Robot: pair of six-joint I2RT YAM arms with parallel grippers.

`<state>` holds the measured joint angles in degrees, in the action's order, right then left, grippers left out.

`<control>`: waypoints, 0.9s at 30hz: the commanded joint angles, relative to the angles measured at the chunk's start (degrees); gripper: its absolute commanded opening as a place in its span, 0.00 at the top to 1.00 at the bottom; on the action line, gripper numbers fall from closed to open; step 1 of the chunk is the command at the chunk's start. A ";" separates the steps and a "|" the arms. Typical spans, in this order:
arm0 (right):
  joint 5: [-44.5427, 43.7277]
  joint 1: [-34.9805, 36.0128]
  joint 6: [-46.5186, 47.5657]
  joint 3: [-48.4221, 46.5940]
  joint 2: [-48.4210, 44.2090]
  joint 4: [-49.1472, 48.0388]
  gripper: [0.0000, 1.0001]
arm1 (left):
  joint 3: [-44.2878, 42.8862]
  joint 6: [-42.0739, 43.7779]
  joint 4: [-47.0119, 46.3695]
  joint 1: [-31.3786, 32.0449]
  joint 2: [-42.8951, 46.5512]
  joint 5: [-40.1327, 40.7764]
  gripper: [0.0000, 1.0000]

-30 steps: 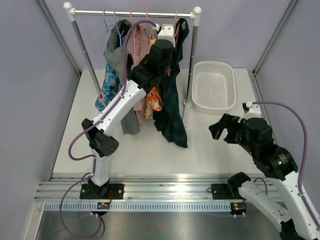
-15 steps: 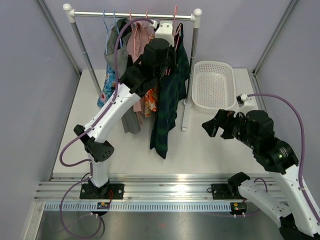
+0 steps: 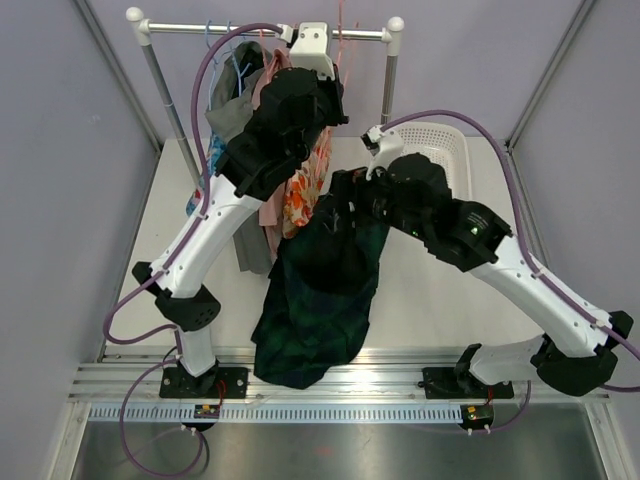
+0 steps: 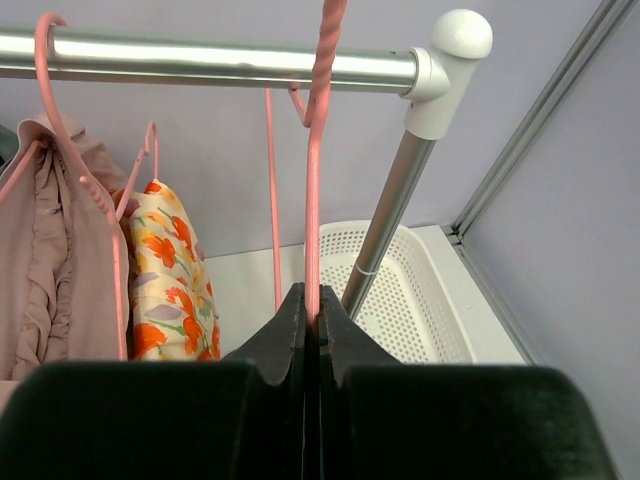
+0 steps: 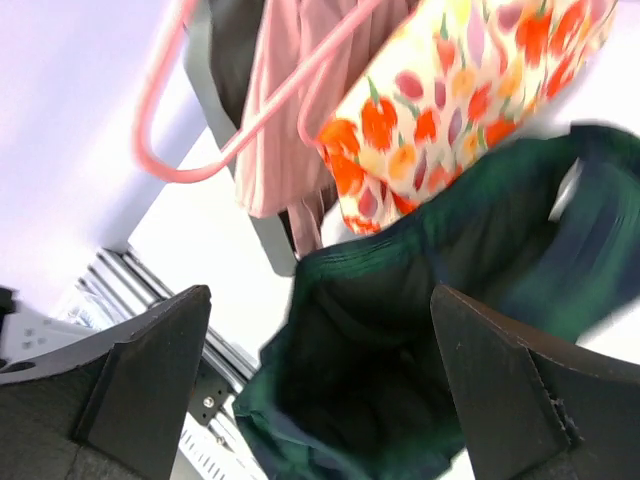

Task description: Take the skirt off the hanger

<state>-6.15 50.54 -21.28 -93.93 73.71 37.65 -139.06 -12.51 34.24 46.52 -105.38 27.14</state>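
Observation:
The skirt (image 3: 320, 290) is dark green plaid and is off the hanger, spread out from mid-table toward the near edge. The arms hide its top. My left gripper (image 4: 311, 300) is shut on the neck of a pink hanger (image 4: 316, 180), held up by the rail (image 4: 200, 62). My right gripper (image 5: 330, 390) is open right over the skirt (image 5: 400, 330), with a finger (image 5: 150, 370) on each side and nothing pinched. In the top view the right arm (image 3: 440, 215) reaches left across the table to the skirt's upper part.
On the rack (image 3: 200, 27) hang a floral garment (image 3: 305, 190), a pink one (image 5: 290, 130) and grey clothes (image 3: 235, 110). Another pink hanger (image 5: 200, 140) shows in the right wrist view. A white basket (image 3: 455, 135) sits at the back right, beside the rack's right post (image 3: 388, 75).
The left arm has raised the hanger toward the rail, and the skirt has come off the hanger toward the near edge. The right arm has swept from the right side over to the skirt, jaws still open.

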 commanded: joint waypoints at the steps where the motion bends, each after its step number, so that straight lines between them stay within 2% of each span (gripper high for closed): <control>1: -6.86 3.49 -2.44 1.97 1.25 -2.57 0.00 | -0.87 0.21 -5.67 -0.20 2.02 1.69 1.00; 3: -8.25 7.00 -5.26 5.93 1.17 -4.50 0.00 | 0.98 0.47 -6.02 -0.12 2.98 2.04 1.00; 6: -16.33 15.27 -10.60 15.42 1.43 -3.39 0.01 | 7.30 2.31 -7.60 -0.29 6.58 3.45 1.00; 7: -19.22 16.16 -13.15 20.06 2.39 -2.41 0.01 | 8.97 2.93 -8.13 -0.29 7.55 4.15 1.00; 8: -20.38 17.03 -19.79 22.45 2.92 -1.36 0.01 | 12.03 3.46 -8.57 -0.38 9.65 4.41 1.00; 10: -19.43 17.22 -27.28 30.33 4.76 -1.96 0.01 | 14.08 3.90 -9.02 -0.90 11.33 4.33 1.00; 13: -17.41 17.13 -31.01 36.08 9.32 -5.38 0.00 | 17.41 3.20 -8.05 -1.43 14.32 3.54 1.00; 17: -17.75 17.13 -28.93 34.70 17.94 -8.20 0.01 | 23.21 2.67 -8.66 -1.52 18.89 3.54 1.00; 21: -17.58 17.13 -24.52 28.47 27.35 -9.09 0.03 | 27.26 2.06 -8.23 -1.70 22.06 3.19 1.00; 22: -16.53 17.31 -24.17 26.10 28.93 -8.65 0.13 | 27.70 2.14 -7.88 -1.61 22.85 3.19 1.00; 24: -15.65 17.83 -23.46 25.55 28.33 -9.78 0.53 | 28.06 2.67 -6.47 -1.70 23.64 3.62 1.00; 25: -15.73 18.01 -23.55 25.99 25.89 -9.87 0.94 | 28.84 2.93 -6.12 -1.70 24.17 3.71 1.00; 26: -15.99 18.10 -24.07 26.25 24.13 -9.61 1.00 | 29.37 3.46 -5.94 -1.70 25.39 3.89 1.00; 27: -16.78 18.10 -23.73 26.69 22.11 -8.65 1.00 | 30.16 3.63 -5.59 -1.70 26.36 4.24 1.00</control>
<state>-20.58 67.96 -45.12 -65.58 101.54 30.15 -110.32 -10.24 29.98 45.06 -82.17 29.52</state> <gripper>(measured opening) 0.045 0.027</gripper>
